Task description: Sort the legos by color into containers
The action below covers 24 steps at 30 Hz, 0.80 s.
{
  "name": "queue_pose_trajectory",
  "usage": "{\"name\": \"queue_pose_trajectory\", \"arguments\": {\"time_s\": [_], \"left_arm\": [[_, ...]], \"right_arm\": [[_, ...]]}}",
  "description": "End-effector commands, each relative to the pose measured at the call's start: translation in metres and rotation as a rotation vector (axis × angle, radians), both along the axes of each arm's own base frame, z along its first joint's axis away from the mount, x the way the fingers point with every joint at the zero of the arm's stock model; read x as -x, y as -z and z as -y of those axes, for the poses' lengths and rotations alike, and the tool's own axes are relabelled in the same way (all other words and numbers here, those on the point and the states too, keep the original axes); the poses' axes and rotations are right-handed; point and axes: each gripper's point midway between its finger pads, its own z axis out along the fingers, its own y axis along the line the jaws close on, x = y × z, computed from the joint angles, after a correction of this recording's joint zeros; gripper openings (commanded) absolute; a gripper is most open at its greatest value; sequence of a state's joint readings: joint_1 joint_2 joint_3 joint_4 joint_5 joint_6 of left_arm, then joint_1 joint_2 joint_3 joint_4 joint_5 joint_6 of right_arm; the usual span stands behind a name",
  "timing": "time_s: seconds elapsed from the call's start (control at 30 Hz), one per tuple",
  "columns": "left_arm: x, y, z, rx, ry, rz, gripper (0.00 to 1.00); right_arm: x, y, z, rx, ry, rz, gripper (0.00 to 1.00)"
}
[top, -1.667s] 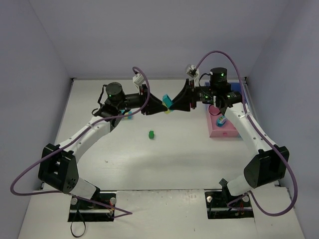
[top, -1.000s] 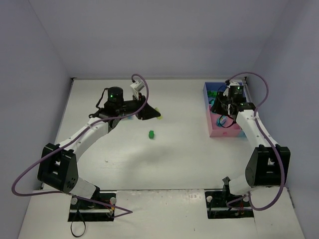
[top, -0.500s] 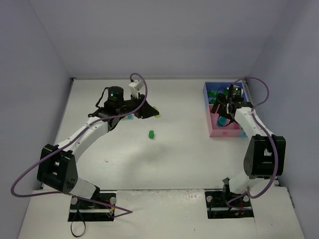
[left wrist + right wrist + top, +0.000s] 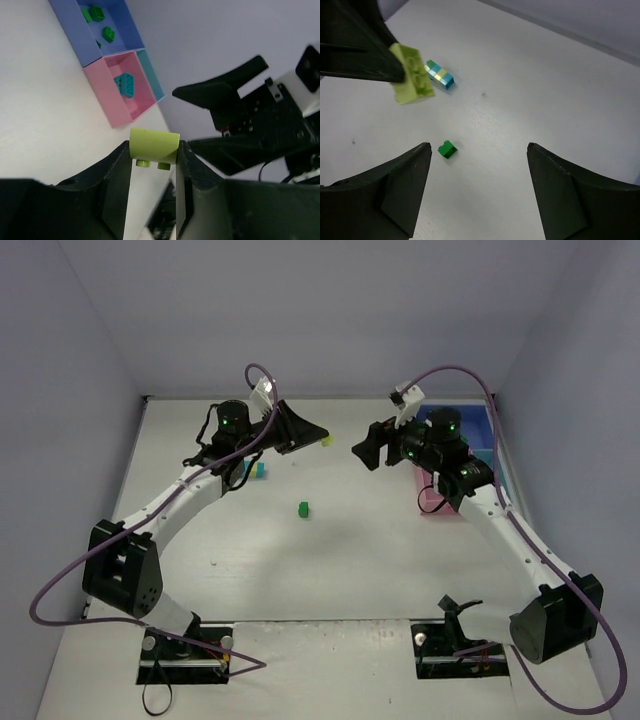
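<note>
Above the table (image 4: pixel 350 560), left gripper (image 4: pixel 153 156) clamps a yellow-green brick (image 4: pixel 154 144) by its sides. Facing it, right gripper (image 4: pixel 478 150) stands spread and empty. Centre its jaws over the brick's free end before closing, and release left only once that hold is firm.

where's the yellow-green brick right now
The yellow-green brick is off the table, pinched in the jaws of the left gripper above the far middle, in the top view just left of the open right gripper.
</note>
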State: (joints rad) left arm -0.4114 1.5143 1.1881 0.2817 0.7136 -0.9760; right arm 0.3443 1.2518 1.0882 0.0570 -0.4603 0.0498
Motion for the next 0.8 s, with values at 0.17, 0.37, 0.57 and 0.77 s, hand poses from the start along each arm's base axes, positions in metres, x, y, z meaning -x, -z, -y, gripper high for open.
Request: {"name": "queue_pose_trajectory", "arguments": {"time_s": [0.17, 0.37, 0.57, 0.77], "left_arm": [[-0.004, -0.073, 0.013, 0.273, 0.007, -0.037, 0.00], [0.009, -0.078, 0.022, 0.278, 0.048, -0.048, 0.00], [0.015, -0.079, 0.024, 0.283, 0.058, -0.060, 0.00], [0.021, -0.078, 0.026, 0.278, 0.071, -0.069, 0.00]], "right_arm": [[0.008, -0.077, -0.051, -0.066, -0.218, 0.244, 0.75], [0.002, -0.078, -0.070, -0.061, -0.262, 0.254, 0.74], [-0.004, -0.073, -0.077, -0.045, -0.270, 0.254, 0.65], [-0.007, -0.076, -0.077, -0.050, -0.258, 0.266, 0.33]]}}
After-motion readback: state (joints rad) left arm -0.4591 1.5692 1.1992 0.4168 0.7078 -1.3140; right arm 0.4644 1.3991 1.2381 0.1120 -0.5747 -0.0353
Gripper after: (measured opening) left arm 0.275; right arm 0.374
